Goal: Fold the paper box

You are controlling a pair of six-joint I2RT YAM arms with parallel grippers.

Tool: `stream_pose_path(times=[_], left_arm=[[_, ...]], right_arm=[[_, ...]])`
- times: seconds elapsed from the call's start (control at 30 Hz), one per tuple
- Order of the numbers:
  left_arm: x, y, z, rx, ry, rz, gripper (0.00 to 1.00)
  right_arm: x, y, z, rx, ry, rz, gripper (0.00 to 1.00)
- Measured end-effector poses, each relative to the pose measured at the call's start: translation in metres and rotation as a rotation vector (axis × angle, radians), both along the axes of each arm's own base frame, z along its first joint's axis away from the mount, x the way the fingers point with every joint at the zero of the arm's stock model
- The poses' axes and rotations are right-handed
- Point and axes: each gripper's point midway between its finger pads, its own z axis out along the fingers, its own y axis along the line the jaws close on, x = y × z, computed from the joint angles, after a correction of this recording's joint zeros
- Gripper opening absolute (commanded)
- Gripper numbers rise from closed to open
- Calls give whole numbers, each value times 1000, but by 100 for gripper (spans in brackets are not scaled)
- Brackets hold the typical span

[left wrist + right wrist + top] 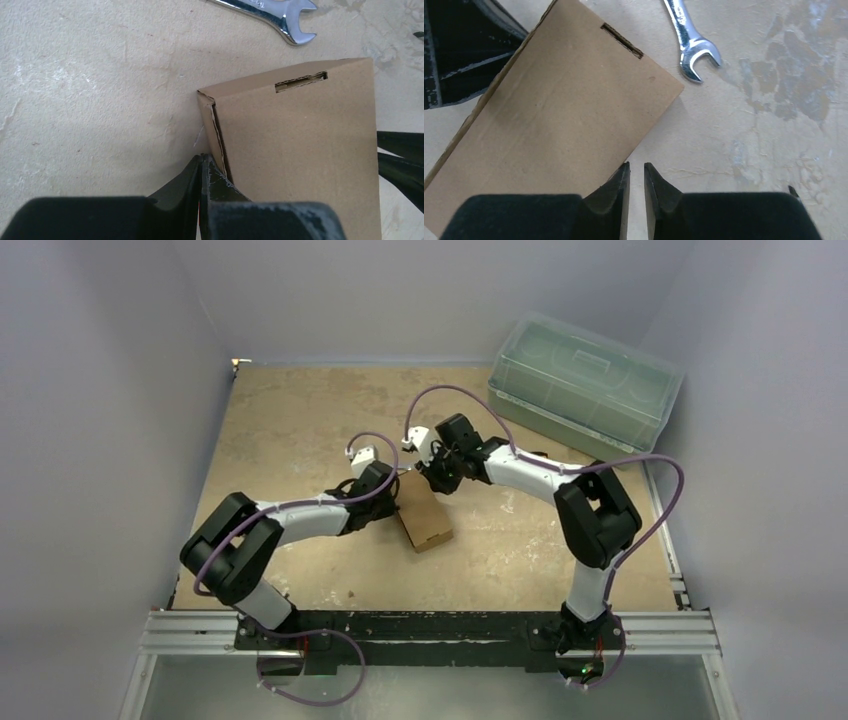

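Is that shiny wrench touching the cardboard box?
Apart. The right wrist view shows a strip of bare table between the wrench and the paper box. The left wrist view shows the same gap.

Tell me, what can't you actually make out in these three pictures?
Left wrist view: whether the shut left gripper pinches the brown cardboard box; its own fingers cover the edge.
Top view: the box's far end, under both grippers.
Silver open-ended wrench: handle cut off by each wrist view's top edge.
Translucent green plastic bin: contents, hazed by its lid.
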Motion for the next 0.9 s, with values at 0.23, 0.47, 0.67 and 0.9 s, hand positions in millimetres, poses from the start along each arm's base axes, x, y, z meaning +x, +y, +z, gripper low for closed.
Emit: stream_pose_path(times=[0.23, 0.47, 0.67, 0.9], left_arm=[[-7, -5, 37, -65, -69, -64, 10], [-48, 4, 85, -202, -191, -173, 60], [-78, -2, 66, -328, -190, -258, 72], [-70, -16, 42, -328, -142, -277, 73]], right_arm=[[25, -28, 41, 73, -56, -93, 51], [35, -70, 123, 324, -123, -144, 87], [-2, -62, 104, 647, 179, -75, 99], [-26, -54, 48, 665, 467, -123, 99]])
